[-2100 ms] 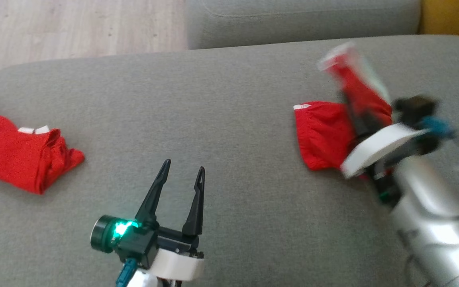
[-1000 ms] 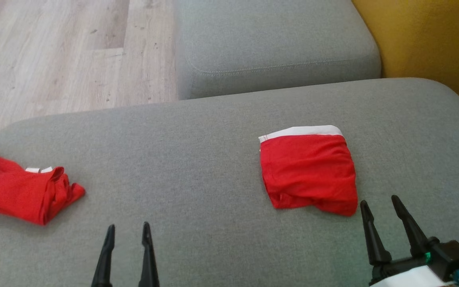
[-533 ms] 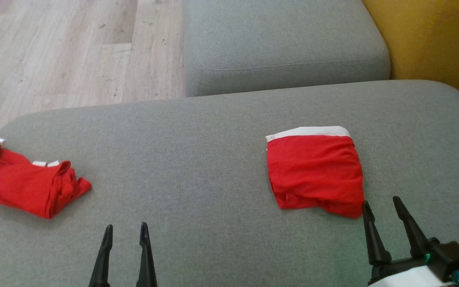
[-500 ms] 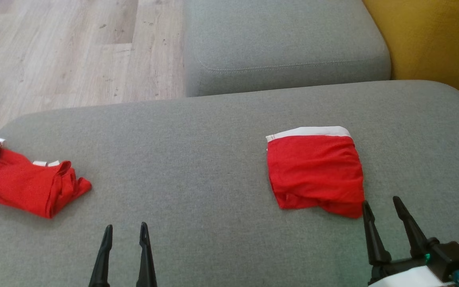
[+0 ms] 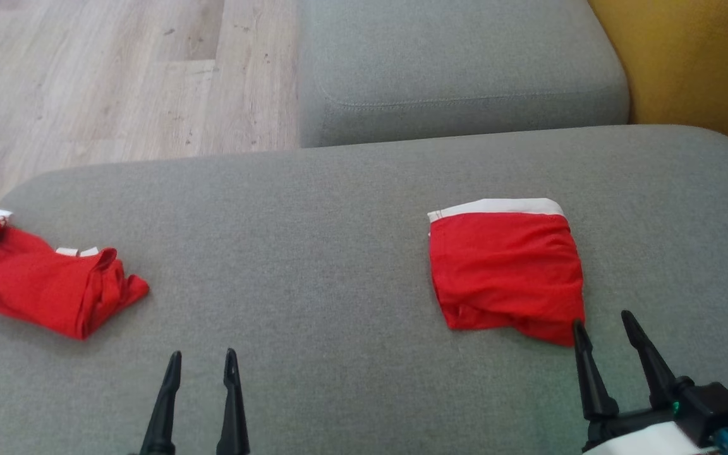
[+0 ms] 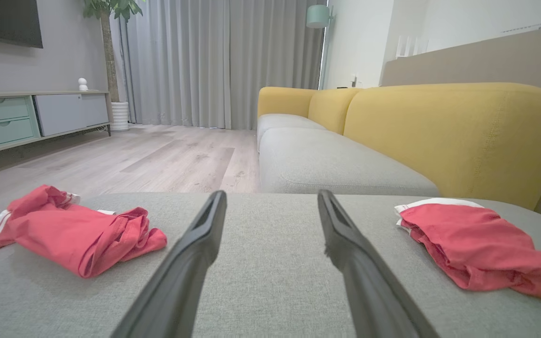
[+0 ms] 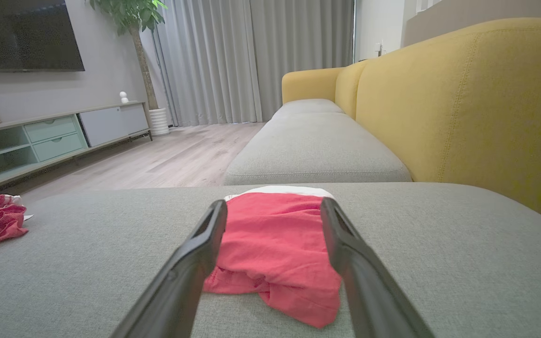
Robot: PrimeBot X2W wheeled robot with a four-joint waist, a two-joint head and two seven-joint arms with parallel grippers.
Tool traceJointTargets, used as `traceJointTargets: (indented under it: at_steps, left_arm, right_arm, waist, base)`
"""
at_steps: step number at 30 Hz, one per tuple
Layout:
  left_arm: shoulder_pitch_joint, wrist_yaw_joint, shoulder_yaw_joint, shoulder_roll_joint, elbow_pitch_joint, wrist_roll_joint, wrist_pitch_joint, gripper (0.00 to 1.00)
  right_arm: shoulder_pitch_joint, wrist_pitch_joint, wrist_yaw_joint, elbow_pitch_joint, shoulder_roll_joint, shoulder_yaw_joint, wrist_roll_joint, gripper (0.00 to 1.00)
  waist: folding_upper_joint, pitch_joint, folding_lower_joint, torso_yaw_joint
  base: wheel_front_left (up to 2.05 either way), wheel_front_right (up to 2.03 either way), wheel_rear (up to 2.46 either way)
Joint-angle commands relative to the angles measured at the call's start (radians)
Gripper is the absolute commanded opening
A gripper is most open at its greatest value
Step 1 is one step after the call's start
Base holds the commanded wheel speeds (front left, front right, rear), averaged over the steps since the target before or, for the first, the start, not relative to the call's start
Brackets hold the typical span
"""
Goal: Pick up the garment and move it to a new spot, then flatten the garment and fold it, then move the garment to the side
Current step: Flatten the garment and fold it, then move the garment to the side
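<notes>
A folded red garment [image 5: 506, 275] with a white waistband along its far edge lies flat on the right part of the grey cushion [image 5: 326, 215]. It also appears in the left wrist view [image 6: 472, 246] and the right wrist view [image 7: 275, 249]. My right gripper [image 5: 601, 319] is open just short of its near right corner, with nothing between the fingers [image 7: 274, 203]. My left gripper [image 5: 203, 352] is open and empty over bare cushion at the lower left [image 6: 271, 195].
A second red garment [image 5: 48, 284] lies crumpled at the cushion's left edge [image 6: 73, 230]. Beyond are another grey seat cushion [image 5: 459, 69], a yellow backrest [image 5: 692, 57] at the right and wooden floor [image 5: 98, 76] at the far left.
About two seconds ago the right gripper was at the raised garment; it has since drawn back and the garment lies folded. Both arms have pulled back. The head camera shifted slightly.
</notes>
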Motion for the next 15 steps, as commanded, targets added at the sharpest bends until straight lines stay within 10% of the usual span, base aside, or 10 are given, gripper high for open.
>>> traceJointTargets:
  at_steps: [1, 15]
  left_arm:
    - [-0.045, -0.010, 0.028, -0.007, -0.023, 0.016, -0.005, 1.00]
    - [-0.122, -0.023, -0.019, -0.007, -0.021, 0.017, -0.005, 1.00]
  right_arm:
    - [-0.047, -0.011, -0.001, -0.037, -0.014, 0.017, -0.006, 1.00]
    - [-0.208, -0.011, -0.001, 0.044, -0.051, -0.084, 0.000, 1.00]
  waist:
    - [0.0000, 0.006, 0.0000, -0.001]
    - [0.0000, 0.176, 0.0000, 0.047]
  base:
    - [0.00, 0.00, 0.00]
    - [0.00, 0.00, 0.00]
